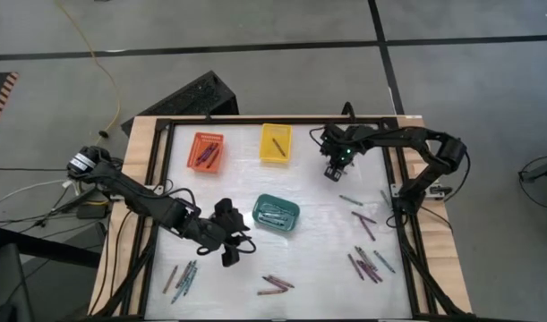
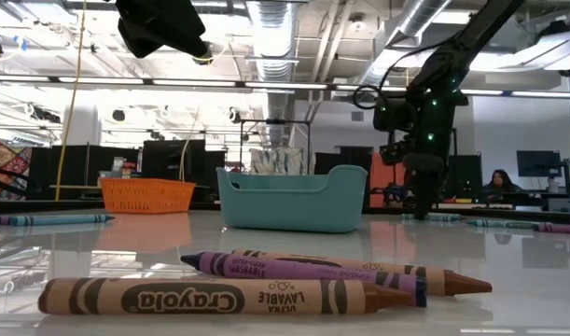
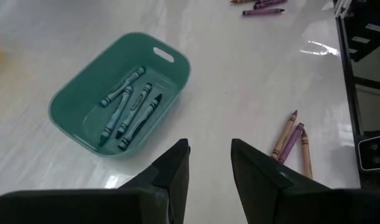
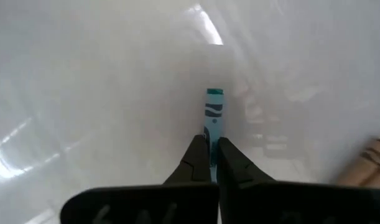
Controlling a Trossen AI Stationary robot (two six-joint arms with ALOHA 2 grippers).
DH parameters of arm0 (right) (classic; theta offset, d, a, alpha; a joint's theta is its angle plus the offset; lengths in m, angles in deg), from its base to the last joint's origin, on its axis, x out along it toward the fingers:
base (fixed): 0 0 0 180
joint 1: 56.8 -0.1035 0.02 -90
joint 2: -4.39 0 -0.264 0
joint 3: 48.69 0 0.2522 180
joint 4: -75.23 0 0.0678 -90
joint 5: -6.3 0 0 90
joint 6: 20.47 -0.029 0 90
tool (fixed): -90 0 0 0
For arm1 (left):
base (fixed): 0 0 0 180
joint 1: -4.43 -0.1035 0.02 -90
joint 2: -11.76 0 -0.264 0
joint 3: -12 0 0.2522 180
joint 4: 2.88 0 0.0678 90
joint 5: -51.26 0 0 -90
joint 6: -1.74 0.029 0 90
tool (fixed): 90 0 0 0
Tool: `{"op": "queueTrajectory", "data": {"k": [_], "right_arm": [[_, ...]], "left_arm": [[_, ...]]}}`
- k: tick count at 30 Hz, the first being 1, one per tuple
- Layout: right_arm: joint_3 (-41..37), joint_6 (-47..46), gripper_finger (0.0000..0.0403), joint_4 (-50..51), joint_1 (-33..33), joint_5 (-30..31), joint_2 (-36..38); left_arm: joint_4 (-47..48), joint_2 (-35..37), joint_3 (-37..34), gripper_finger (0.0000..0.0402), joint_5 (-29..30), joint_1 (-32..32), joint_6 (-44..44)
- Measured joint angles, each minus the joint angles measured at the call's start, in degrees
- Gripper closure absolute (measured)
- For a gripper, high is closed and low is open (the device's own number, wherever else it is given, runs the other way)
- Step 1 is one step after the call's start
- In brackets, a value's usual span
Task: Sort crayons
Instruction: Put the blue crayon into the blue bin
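My right gripper point(image 1: 334, 172) is at the far right of the table, near the yellow basket point(image 1: 275, 143), and is shut on a teal crayon point(image 4: 214, 112). My left gripper point(image 3: 208, 163) is open and empty above the table, just on the near left of the teal basket point(image 1: 276, 213), which holds several teal crayons point(image 3: 129, 107). Loose crayons lie flat on the table at the near left point(image 1: 179, 277), near middle point(image 1: 275, 284) and right point(image 1: 367, 261). The orange basket point(image 1: 207, 150) holds purple crayons. My right gripper pinches the teal crayon between its two fingers point(image 4: 196, 158) at one end, the fingers lying along it. The rest of the crayon point(image 4: 214, 102) sticks out past the fingertips toward the table. The fingers point down from above point(image 2: 421, 191). Whether its free end touches the table, I cannot tell.
The table has a raised black frame and wooden border point(image 1: 148, 179). A brown and a purple crayon point(image 2: 266, 280) lie close to the low camera at the near edge. A person point(image 2: 499, 182) sits in the room far behind the table.
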Motion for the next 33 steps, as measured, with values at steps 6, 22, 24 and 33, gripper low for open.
{"op": "queueTrajectory", "data": {"k": [6,22,24,33], "right_arm": [[-0.20,-3.33,0.0402,0.28,-5.09,-5.60,5.51],[9.16,-14.08,0.0403,-7.55,-29.98,-2.96,13.76],[11.28,-14.24,0.0403,-9.31,-32.57,-2.20,13.22],[20.06,-13.47,0.0403,-16.68,-40.74,-1.10,2.93]], "left_arm": [[0.11,0.00,0.00,0.0294,-0.03,1.13,-0.19],[23.99,0.02,0.00,0.0294,1.35,8.37,-22.72],[27.68,0.01,0.00,0.0294,1.35,10.06,-27.47],[34.51,-2.92,-5.21,0.0294,0.88,19.32,-49.93]]}}
